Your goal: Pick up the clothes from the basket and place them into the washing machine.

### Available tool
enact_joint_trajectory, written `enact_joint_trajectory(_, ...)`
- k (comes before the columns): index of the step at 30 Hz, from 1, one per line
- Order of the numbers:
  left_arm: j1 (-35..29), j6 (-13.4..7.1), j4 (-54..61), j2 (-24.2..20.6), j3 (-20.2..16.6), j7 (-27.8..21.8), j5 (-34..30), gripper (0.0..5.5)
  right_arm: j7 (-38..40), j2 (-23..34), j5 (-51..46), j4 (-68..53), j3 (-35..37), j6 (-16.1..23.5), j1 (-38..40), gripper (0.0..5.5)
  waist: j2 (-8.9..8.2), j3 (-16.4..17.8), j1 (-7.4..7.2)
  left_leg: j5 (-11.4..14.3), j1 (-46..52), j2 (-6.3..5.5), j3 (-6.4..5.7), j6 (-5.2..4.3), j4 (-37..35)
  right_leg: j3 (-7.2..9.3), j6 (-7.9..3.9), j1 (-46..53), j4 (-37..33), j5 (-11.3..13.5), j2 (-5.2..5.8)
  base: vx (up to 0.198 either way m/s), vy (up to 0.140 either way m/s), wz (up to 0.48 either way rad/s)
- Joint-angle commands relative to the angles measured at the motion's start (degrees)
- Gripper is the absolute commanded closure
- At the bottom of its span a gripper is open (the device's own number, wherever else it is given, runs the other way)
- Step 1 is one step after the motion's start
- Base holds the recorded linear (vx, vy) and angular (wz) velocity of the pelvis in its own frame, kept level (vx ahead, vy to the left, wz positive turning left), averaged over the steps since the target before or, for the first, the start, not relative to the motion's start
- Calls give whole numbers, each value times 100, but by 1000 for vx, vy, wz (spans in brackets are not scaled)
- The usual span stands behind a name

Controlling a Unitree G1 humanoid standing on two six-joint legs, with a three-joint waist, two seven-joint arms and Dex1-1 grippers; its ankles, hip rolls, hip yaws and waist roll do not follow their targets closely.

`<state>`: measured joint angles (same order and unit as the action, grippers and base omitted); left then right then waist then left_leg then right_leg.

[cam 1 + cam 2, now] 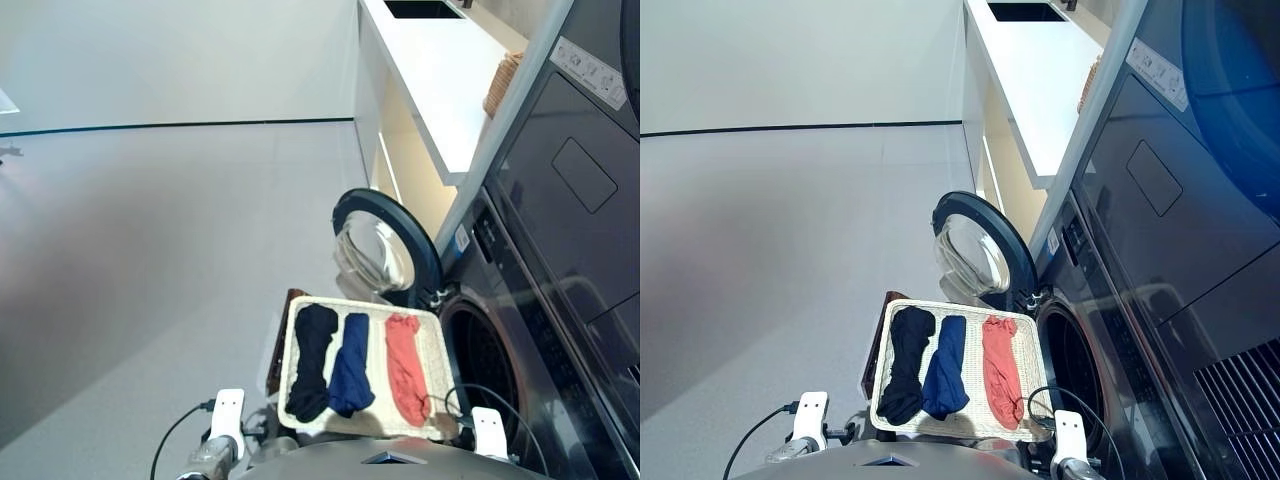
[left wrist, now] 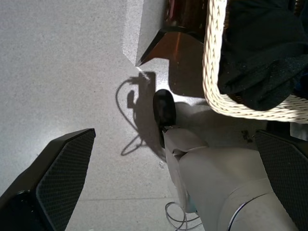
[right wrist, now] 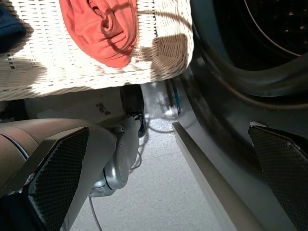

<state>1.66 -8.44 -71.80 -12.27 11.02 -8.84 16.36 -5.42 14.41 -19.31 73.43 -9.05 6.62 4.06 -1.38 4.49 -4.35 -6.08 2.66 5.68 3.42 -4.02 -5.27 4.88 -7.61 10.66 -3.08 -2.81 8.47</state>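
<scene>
A cream-white wicker basket holds three clothes laid side by side: a black one, a navy one and a red-orange one. Right of it stands the dark grey washing machine, its round door swung open beyond the basket and its drum showing. My left gripper is open and empty, low beside the basket rim near the black garment. Open too, my right gripper hangs below the basket corner, between the red-orange garment and the drum.
A dark flat-fronted appliance sits above the washer. A white counter with a small brown wicker basket runs behind. A brown stand carries the white basket. Grey floor spreads to the left.
</scene>
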Motion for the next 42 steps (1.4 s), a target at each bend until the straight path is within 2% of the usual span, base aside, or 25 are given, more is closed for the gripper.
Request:
enact_joint_trajectory(1, -483, -249, -83, -91, 179, 51, -257, 0, 52, -76, 195, 0, -101, 192, -318, 0, -18, 273, 187, 805, 615, -187, -81, 126, 54, 380, -194, -465, 291, 260, 247, 0, 0, 0)
enact_joint_trajectory(4, -561, -308, -57, -161, 30, 340, -187, 0, 134, -69, 297, 31, -153, 238, -337, 0, -21, 258, 222, 793, 624, -176, -39, 90, 34, 389, -183, -372, 122, 298, 240, 0, 0, 0)
enact_joint_trajectory(7, -518, -291, -114, -144, -107, 376, -34, 0, 181, -66, 398, -13, -180, 273, -342, 0, -29, 274, 231, 787, 636, -147, -49, 72, 29, 388, -166, -367, 158, 271, 214, 0, 0, 0)
enact_joint_trajectory(9, -525, -358, 29, -113, -99, 413, 55, 0, 419, 11, 983, -202, -424, 307, -436, 0, -35, 328, 235, 779, 625, -120, -85, 62, 43, 379, -149, -371, 215, 236, 191, 0, 0, 0)
enact_joint_trajectory(10, -880, -440, 10, -256, -45, 474, -205, 0, 428, 53, 1172, -359, -583, 322, -518, 0, -51, 318, 180, 781, 628, -109, -84, 48, 49, 363, -150, -389, 224, 226, 182, 0, 0, 0)
enact_joint_trajectory(11, -918, -500, 242, -246, -57, 637, 154, 0, 504, 112, 1132, -749, -637, 372, -574, 0, -61, 383, 165, 788, 612, -101, -76, 47, 79, 328, -141, -425, 255, 216, 170, -51, -16, 3)
enact_joint_trajectory(12, -742, -349, 689, -158, -68, 434, 525, 0, 514, 178, 1061, -1212, -633, 358, -570, 0, -50, 482, 184, 776, 536, -94, -79, 53, 152, 299, -133, -499, 298, 222, 163, -125, -7, -26)
enact_joint_trajectory(13, -655, -522, 1174, -232, -53, 484, 752, 0, 554, 266, 982, -1646, -648, 379, -554, 0, -35, 594, 189, 773, 412, -79, -117, 56, 274, 285, -117, -592, 385, 212, 154, -172, -14, -60)
enact_joint_trajectory(14, -552, -613, 1547, -345, -150, 543, 758, 0, 551, 328, 935, -2233, -615, 423, -532, 0, -41, 726, 184, 791, 248, -58, -131, 40, 453, 253, -105, -722, 485, 196, 147, -169, -23, -46)
enact_joint_trajectory(15, -588, -431, 1561, -290, -139, 820, 696, 0, 528, 418, 864, -2583, -644, 453, -541, 0, -47, 825, 161, 810, 77, -43, -129, 16, 659, 233, -89, -840, 582, 187, 143, -211, -44, -13)
enact_joint_trajectory(16, -501, -554, 2263, -278, -31, 860, 1002, 0, 604, 463, 760, -3260, -644, 444, -545, 0, -70, 1000, 165, 831, -193, -46, -147, -10, 946, 217, -68, -1031, 746, 176, 139, -149, -31, 37)
enact_joint_trajectory(17, -490, -547, 2276, -280, -28, 863, 1003, 0, 604, 465, 761, -3275, -641, 434, -533, 0, -68, 982, 164, 848, -226, -45, -152, -10, 979, 218, -67, -1055, 763, 168, 140, -261, -69, -6)
enact_joint_trajectory(18, -383, -704, 2777, -346, 158, 808, 984, 0, 719, 479, 487, -3905, -561, 571, -606, 0, -104, 1282, 197, 928, -673, -65, -220, -82, 1490, 191, -46, -1363, 1036, 122, 127, -232, -60, 10)
enact_joint_trajectory(19, -403, -761, 3175, -373, 239, 916, 1085, 0, 741, 515, 380, -4333, -607, 637, -676, 0, -105, 1419, 198, 955, -875, -59, -241, -106, 1680, 183, -44, -1588, 1264, 98, 115, -232, -60, 1)
enact_joint_trajectory(20, -400, -756, 3182, -374, 240, 918, 1085, 0, 741, 516, 380, -4339, -605, 633, -673, 0, -103, 1405, 197, 965, -904, -58, -244, -106, 1704, 182, -44, -1615, 1283, 90, 116, -174, -22, 31)
enact_joint_trajectory(21, -1498, -1205, 3249, -408, 789, 2383, -488, 0, 1022, 399, 411, -4646, -1004, 853, -1076, 0, -156, 1569, 131, 1031, -1161, -1, -196, -131, 1909, 98, -31, -2046, 1714, 17, 95, -153, 13, -6)
enact_joint_trajectory(22, -1532, -777, 3027, -74, 712, 1950, 1485, 0, 1105, 492, 300, -5093, -940, 809, -1253, 0, -159, 1616, 95, 1040, -1308, -17, -160, -124, 1985, -3, -64, -2249, 1811, 39, 74, -211, 2, -60)
enact_joint_trajectory(23, -1626, -924, 3627, -91, 819, 2082, 1163, 0, 1354, 564, 263, -5437, -1012, 862, -1333, 0, -170, 1701, 100, 1053, -1470, -27, -173, -110, 2106, -38, -48, -2441, 1986, 27, 66, -171, 6, -193)
enact_joint_trajectory(27, -1995, -1013, 4034, -249, 914, 2517, 821, 0, 1652, 553, 389, -6215, -1169, 1011, -1859, 0, -261, 2054, 51, 1134, -2047, -20, -268, -55, 2496, -200, -40, -3074, 2419, -29, 75, -162, -31, -189)
enact_joint_trajectory(28, -2002, -1013, 4031, -249, 912, 2518, 820, 0, 1654, 551, 390, -6213, -1168, 1011, -1866, 0, -262, 2045, 51, 1141, -2074, -21, -268, -54, 2515, -203, -40, -3099, 2435, -35, 76, -194, -28, -77)
enact_joint_trajectory(30, -2378, -1084, 3949, -181, 968, 2811, 634, 0, 1824, 495, 512, -6735, -1352, 1143, -2285, 0, -345, 2352, 28, 1205, -2517, -36, -289, -19, 2855, -263, -22, -3572, 2811, -71, 61, -225, -29, -24)
enact_joint_trajectory(32, -2529, -1105, 4009, -149, 979, 2964, 577, 0, 1913, 512, 626, -6992, -1380, 1187, -2414, 0, -371, 2494, 16, 1238, -2846, -44, -320, -1, 3107, -295, 6, -3896, 3050, -112, 38, -154, -26, -9)
enact_joint_trajectory(38, -2901, -1120, 4065, -80, 1084, 3262, 449, 0, 2181, 352, 850, -7533, -1566, 1260, -2832, 0, -361, 2530, -55, 1360, -3812, -43, -393, 27, 3684, -357, 53, -4847, 3677, -296, 46, -97, -13, 28)
enact_joint_trajectory(39, -3032, -1121, 4136, -119, 1128, 3388, 230, 0, 2293, 315, 1137, -7703, -1645, 1265, -3075, 0, -345, 2530, -83, 1350, -4156, -37, -407, 30, 3825, -360, 67, -5177, 3821, -315, 54, -80, 2, 38)
enact_joint_trajectory(42, -3250, -1126, 4008, -113, 1101, 3585, 181, 0, 2426, 182, 1283, -7693, -1805, 1277, -3433, 0, -333, 2530, -87, 1445, -4541, -19, -428, 39, 4106, -402, 88, -5595, 4133, -414, 30, -78, 6, -52)
